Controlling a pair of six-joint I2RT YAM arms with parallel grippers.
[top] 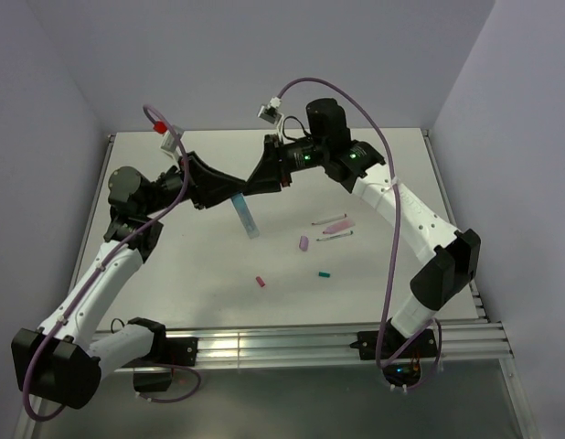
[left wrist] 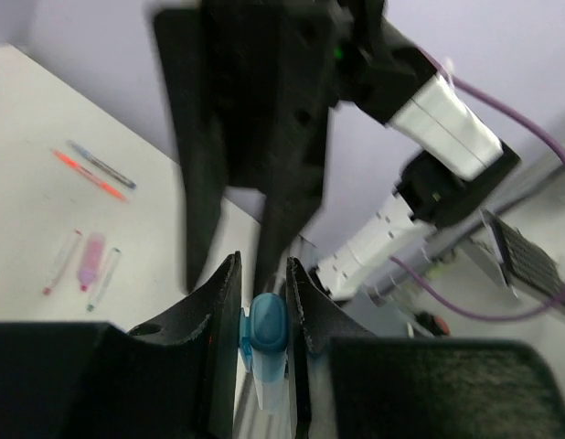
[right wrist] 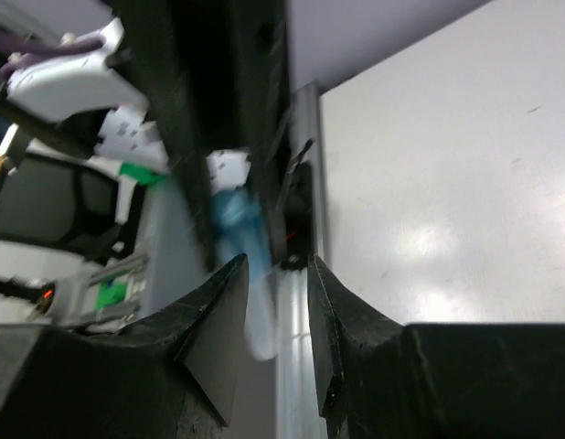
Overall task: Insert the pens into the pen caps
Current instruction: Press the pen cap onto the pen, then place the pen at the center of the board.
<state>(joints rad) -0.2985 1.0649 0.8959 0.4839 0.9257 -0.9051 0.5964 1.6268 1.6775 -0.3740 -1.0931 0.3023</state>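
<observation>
The left hand (left wrist: 262, 274) is clenching a light blue pen (top: 247, 218) above the surface (top: 173, 283); the left wrist view is cutting off the pen's lower end. The right hand (right wrist: 273, 274) is standing released just beside it, where the pen is looking blurred. Loose pens (top: 335, 226) are lying to the right.

One pen aloft, the rest on the bench (top: 173, 274).
Light-blue pen (top: 247, 216) tilted in left hand (left wrist: 264, 279); pink pen (top: 335, 226) and whitish pen (top: 335, 237) side by side; lilac cap (top: 303, 244), red cap (top: 261, 282), teal cap (top: 325, 273) scattered nearby.
</observation>
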